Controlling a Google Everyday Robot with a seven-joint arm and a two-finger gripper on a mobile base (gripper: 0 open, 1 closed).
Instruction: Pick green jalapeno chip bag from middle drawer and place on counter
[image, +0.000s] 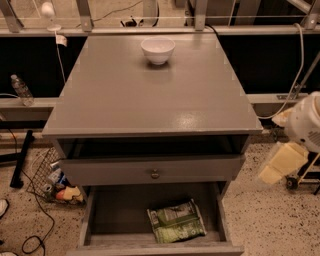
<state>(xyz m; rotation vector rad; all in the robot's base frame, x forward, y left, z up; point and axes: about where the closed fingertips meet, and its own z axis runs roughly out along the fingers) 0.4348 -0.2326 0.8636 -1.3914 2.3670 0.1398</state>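
grey counter (150, 100), white bowl (158, 49) near back edge; open middle drawer (120, 215) holds green jalapeno chip bag (176, 221); gripper (282, 162) at right edge, open.

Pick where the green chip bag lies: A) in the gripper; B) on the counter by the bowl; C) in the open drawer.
C: the green jalapeno chip bag lies on the middle drawer floor, and the gripper hangs apart at the view's right edge.
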